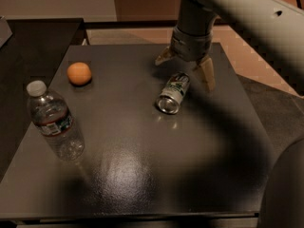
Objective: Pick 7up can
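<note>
Camera view showed the gripper (184,74) over the far side of the table (142,175), fingers spread wide and empty; the can (173,93) lay on its side just below, perhaps between them.

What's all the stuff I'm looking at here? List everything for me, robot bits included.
7up can: one, green and white with silver ends, lying on its side right of the table's middle.
Orange: one, orange, at the far left of the table.
Water bottle: one, clear plastic with a white cap, near the table's left edge.
Table: one, dark and glossy, holding all three items.
Side surface: one, dark, beyond the table's left corner.
Floor: tan, behind the table.
Arm: one, pale grey, reaching in from the upper right.
Gripper: one, above the can's far end, tan fingers spread apart, not touching the can.
</note>
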